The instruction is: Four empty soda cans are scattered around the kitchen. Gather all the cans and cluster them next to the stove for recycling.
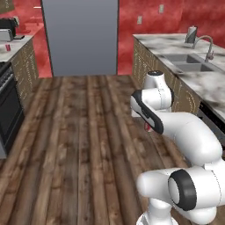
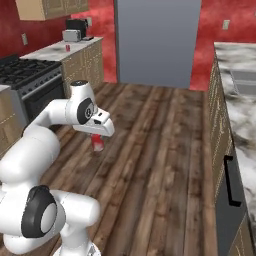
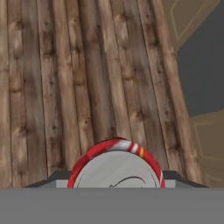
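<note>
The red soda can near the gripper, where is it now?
The red soda can is held in the gripper, above the wooden floor mid-kitchen; in the right base view the stove lies left.

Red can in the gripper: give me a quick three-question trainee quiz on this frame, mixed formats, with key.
1. True or false: the gripper carries a red soda can above the wooden floor.
2. Multiple choice: the stove in the right base view lies A) left of the arm, B) right of the arm, C) under the sink.
3. Fill in: a second red can stands on the far counter near the ____.

Key: 1 true; 2 A; 3 toaster.
</note>
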Tool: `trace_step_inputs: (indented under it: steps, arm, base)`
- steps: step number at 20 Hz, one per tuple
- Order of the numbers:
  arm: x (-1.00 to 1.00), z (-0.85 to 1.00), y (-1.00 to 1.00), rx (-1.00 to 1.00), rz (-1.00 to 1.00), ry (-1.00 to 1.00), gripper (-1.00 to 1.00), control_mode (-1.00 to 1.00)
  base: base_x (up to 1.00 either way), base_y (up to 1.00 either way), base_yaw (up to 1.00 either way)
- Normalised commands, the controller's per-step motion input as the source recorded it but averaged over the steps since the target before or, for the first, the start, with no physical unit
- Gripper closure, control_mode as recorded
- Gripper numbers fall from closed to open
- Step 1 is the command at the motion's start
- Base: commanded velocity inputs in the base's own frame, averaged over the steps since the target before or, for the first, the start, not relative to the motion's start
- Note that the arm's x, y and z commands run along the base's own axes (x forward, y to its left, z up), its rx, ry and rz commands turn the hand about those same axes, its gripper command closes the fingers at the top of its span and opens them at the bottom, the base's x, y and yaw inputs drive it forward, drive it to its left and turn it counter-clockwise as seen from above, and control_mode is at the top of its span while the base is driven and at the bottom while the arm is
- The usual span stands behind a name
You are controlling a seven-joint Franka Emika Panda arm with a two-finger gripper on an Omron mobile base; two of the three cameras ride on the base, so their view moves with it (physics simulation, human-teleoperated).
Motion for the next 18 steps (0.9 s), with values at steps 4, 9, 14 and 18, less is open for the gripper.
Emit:
trace_step_inputs:
  steps: [4, 9, 14, 18]
  arm:
    - [0.00, 0.00, 0.00, 0.00, 0.00, 0.00, 1.00, 1.00]
    - [0.00, 0.00, 0.00, 0.00, 0.00, 0.00, 1.00, 1.00]
    - [0.00, 0.00, 0.00, 0.00, 0.00, 0.00, 1.00, 1.00]
    - [0.00, 0.00, 0.00, 0.00, 0.00, 0.00, 1.00, 1.00]
  base:
    - [0.75, 0.01, 0.02]
    - [0.75, 0.01, 0.10]
    - [0.65, 0.00, 0.41]
    - [0.51, 0.00, 0.60]
